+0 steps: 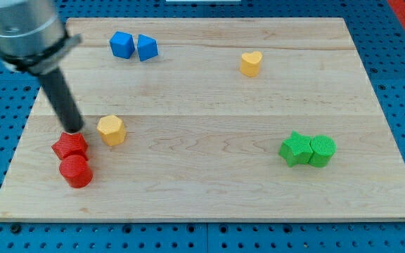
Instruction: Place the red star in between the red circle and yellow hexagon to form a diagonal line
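Note:
The red star (69, 145) lies near the board's left edge, touching the red circle (76, 171) just below it. The yellow hexagon (110, 130) sits up and to the right of the star, a small gap away. My tip (74, 130) stands at the star's upper edge, to the left of the hexagon, and seems to touch the star.
A blue cube (121, 44) and a blue triangle-like block (147, 48) touch at the view's top left. A yellow heart (251, 63) is at top centre-right. A green star (296, 149) and green circle (322, 150) touch at the right. The wooden board (209, 190) lies on a blue pegboard.

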